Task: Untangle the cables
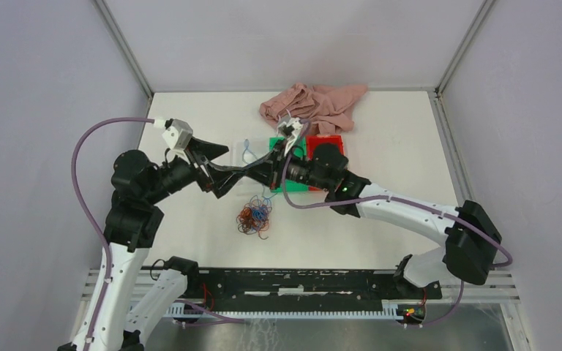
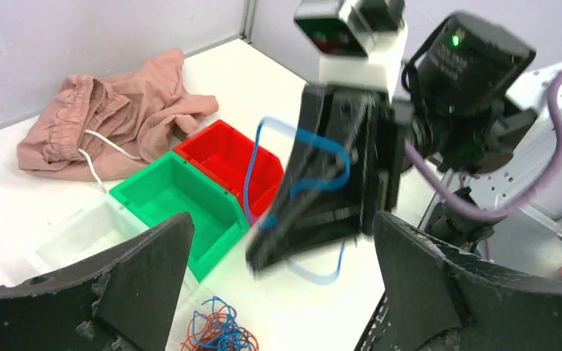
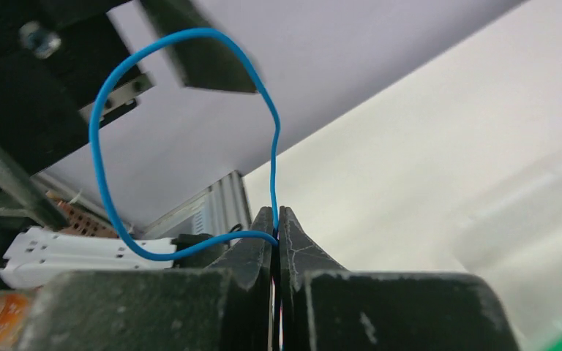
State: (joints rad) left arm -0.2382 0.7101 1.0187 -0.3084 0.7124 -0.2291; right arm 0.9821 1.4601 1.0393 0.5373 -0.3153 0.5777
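The right hand (image 3: 276, 219) is pinched together on a single thin blue cable (image 3: 203, 31), which curls out of the closed tips in one open loop, lifted clear of the white surface (image 1: 190, 219). The left hand (image 2: 282, 219) faces it with its two black fingers (image 2: 143, 278) spread wide and nothing held. The right hand's tips and the blue loop sit between those fingers, so the left hand is the nearer one for taking the strand's free part. The rest of the cables, a small tangle of orange-red, dark and blue curly wires (image 1: 254, 217), lies on the surface just below where the two hands meet, towards the arm bases. The held strand's long axis runs roughly from the pinch down towards that tangle. Motion blur and the right hand's body hide its lower end, so I cannot tell whether it has come free of the tangle.
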